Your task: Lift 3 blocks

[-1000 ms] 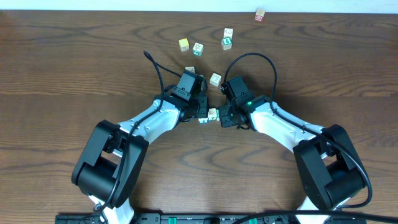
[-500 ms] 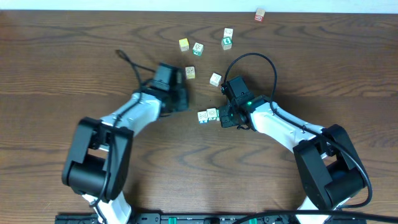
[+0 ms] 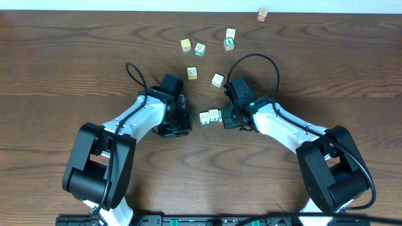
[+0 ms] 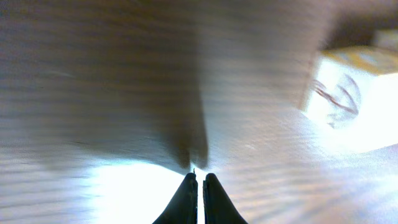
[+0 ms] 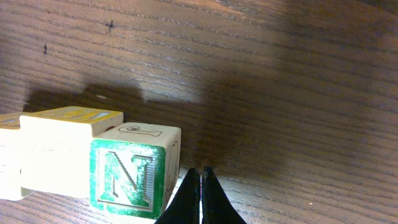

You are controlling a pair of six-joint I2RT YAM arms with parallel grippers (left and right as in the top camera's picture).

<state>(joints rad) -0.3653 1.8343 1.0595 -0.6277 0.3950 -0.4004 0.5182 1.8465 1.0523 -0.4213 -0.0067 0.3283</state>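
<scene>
Two pale blocks lie side by side mid-table, one with teal marks point(image 3: 205, 117) and one beside it point(image 3: 214, 114). The right wrist view shows the green "N" block point(image 5: 127, 177), a pale block with a yellowish top point(image 5: 59, 152) touching its left side, and a sliver of another block point(image 5: 6, 155) at the frame's left edge. My right gripper point(image 5: 200, 171) point(image 3: 225, 117) is shut and empty, its tips on the wood just right of the N block. My left gripper point(image 4: 199, 177) point(image 3: 183, 129) is shut and empty, left of the row. Its view is blurred, with one pale block point(image 4: 348, 93) at the upper right.
More cubes lie scattered further back: a yellow-faced one point(image 3: 185, 44), one next to it point(image 3: 200, 48), a pair point(image 3: 229, 38), and two nearer ones point(image 3: 192, 73) point(image 3: 217, 80). A reddish cube point(image 3: 262, 15) sits by the far edge.
The left arm pulled away from the blocks to the left, then came partway back, and now stands lower and left of the row. The right arm has not moved.
</scene>
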